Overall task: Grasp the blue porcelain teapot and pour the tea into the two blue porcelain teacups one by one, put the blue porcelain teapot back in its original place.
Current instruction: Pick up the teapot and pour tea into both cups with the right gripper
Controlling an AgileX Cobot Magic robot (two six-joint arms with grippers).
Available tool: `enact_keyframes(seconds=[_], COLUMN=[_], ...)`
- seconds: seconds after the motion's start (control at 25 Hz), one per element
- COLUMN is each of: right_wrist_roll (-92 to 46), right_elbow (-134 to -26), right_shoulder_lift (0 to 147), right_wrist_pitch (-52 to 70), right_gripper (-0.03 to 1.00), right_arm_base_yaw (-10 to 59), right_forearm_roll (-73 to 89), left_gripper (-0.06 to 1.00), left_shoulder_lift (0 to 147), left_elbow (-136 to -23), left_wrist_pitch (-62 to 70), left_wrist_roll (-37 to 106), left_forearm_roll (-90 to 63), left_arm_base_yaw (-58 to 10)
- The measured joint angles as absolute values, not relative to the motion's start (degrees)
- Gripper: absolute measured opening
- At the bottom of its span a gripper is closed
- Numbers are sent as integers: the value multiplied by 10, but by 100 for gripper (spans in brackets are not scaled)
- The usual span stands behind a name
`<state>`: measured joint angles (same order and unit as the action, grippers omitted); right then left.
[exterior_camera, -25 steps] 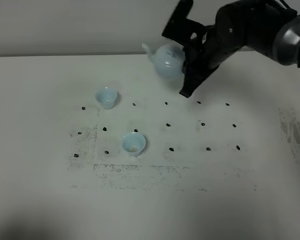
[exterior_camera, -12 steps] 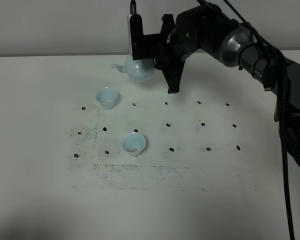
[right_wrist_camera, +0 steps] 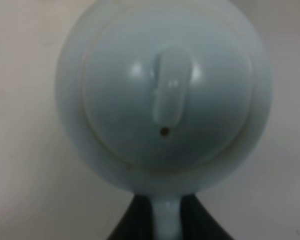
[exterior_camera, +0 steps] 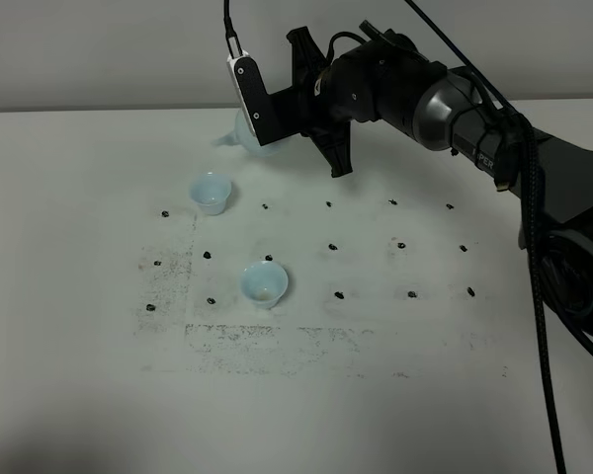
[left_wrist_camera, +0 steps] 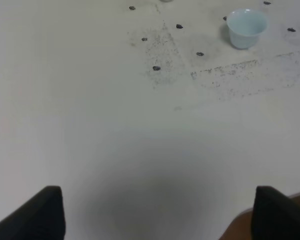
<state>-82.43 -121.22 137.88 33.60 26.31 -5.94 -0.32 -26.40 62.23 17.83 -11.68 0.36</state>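
The white table (exterior_camera: 79, 395) fills the high view, its surface scuffed grey around 7 o'clock of centre. The black right arm (exterior_camera: 445, 99) comes in from 3 o'clock and reaches across toward 12 o'clock, with a black cable (exterior_camera: 537, 296) trailing down its side.

The right gripper (right_wrist_camera: 165, 225) is clenched on the loop handle of the blue porcelain teapot (exterior_camera: 259, 146). The wrist view shows its dark fingers (right_wrist_camera: 132, 222) pressed against either side of the handle, below the lid and its oblong knob. The teapot sits at about 11 o'clock of the table, largely hidden behind the wrist hardware, and its spout points toward 9 o'clock.

The left gripper (left_wrist_camera: 162, 215) is released, its two dark fingertips standing far apart over bare table.

Of the two blue porcelain teacups, the far cup (exterior_camera: 211, 193) stands upright at 7 o'clock of the teapot, near it but apart. The near cup (exterior_camera: 264, 283) stands upright at 5 o'clock of the far cup, well apart from the pot.

Small black marks (exterior_camera: 332, 246) dot the table in rows around both cups.
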Motion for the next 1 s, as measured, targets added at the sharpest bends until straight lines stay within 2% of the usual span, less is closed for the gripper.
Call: enact_keyframes(seconds=[0.4,0.8,1.0], right_wrist_roll=[-860,-876,-880], right_elbow=[-1212,-1212,-1212], right_shoulder_lift=[1394,1413,1414], right_wrist_pitch=[267,257,205], right_gripper=[4,4,4], right_arm_base_yaw=[269,273,274], right_forearm_roll=[-83,-95,-101], left_gripper=[72,72,72], left_shoulder_lift=[-3,-3,-3], left_elbow=[-264,-264,-264], left_wrist_pitch=[622,622,622], left_wrist_roll=[178,178,178], left_forearm_roll=[-117,-117,-117], left_arm_base_yaw=[4,4,4])
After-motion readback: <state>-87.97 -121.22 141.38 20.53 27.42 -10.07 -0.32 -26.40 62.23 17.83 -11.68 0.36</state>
